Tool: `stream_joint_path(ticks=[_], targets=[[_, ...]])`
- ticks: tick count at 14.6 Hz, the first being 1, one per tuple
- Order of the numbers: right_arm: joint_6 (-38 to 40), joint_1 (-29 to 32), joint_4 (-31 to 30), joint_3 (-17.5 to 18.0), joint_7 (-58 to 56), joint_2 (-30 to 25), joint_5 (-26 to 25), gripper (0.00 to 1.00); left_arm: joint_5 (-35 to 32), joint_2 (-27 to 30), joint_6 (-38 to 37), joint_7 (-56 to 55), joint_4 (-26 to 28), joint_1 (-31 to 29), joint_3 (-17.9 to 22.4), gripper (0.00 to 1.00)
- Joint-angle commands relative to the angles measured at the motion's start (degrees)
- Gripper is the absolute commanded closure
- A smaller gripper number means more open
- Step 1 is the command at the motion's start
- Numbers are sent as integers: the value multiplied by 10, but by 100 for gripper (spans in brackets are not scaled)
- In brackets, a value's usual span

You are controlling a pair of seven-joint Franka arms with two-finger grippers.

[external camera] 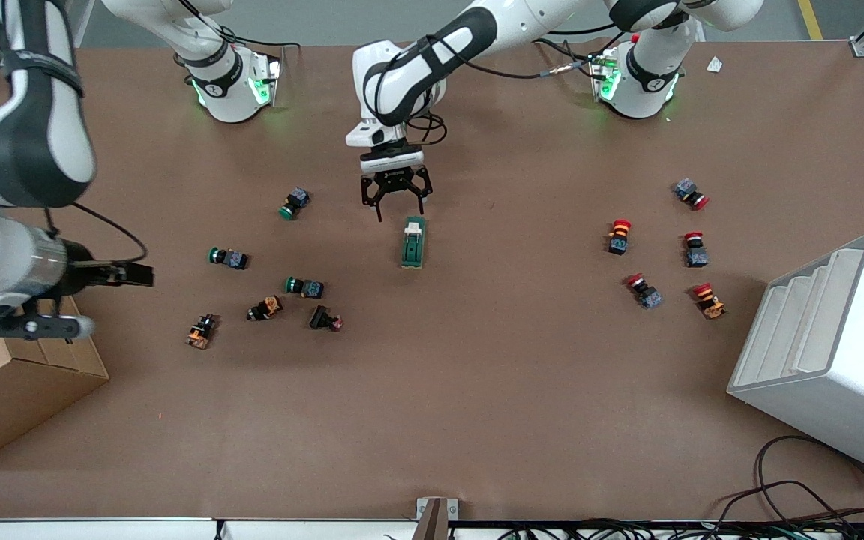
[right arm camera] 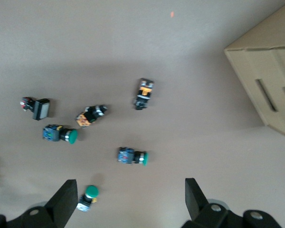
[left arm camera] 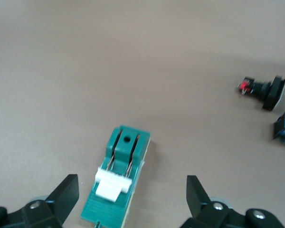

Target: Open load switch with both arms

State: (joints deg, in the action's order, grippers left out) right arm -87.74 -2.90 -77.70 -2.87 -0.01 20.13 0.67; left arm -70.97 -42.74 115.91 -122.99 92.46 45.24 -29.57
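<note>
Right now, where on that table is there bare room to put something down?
The broad strip of table nearer the front camera than every button is bare, between the cardboard box and the white stand. The green-capped buttons and red-capped buttons are crowded clusters flanking the load switch.

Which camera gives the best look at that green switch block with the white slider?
The left wrist view: the load switch sits at its lower middle, white toggle plain. The front view shows it small; the right wrist view barely catches it.

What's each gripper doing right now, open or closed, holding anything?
Left gripper: open, empty, poised over the load switch.
Right gripper: open, empty, moving high above the table near the cardboard box at the right arm's end.
</note>
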Motion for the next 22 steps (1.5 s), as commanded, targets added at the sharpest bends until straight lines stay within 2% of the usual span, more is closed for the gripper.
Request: stream_joint_path(ticks=[1,7,10,12,16,19,22], targets=[[0,29,-24,13,-37,-34,-21,0,78,38,3,79,-25,-29,1,0],[26,39,11,14,-33,-34,-22,0,227,120,-9,240,-48,-122,1,0],[39,41,24,14,-33,-34,-16,0,282,136,-51,332,-75,-176,0,0],[74,38,26,16,-31,-35,-17,0,321,143,-79,395,-92,-210,-1,0],[81,38,34,19,-29,-40,-14,0,393,193,-116,510,-99,-278,-2,0],[78,39,27,16,-30,-77,1,0,444,244,-164,622,-100,-329,-2,0],[80,39,0,15,-29,-100,2,0,459,284,-199,702,-100,-380,-2,0]])
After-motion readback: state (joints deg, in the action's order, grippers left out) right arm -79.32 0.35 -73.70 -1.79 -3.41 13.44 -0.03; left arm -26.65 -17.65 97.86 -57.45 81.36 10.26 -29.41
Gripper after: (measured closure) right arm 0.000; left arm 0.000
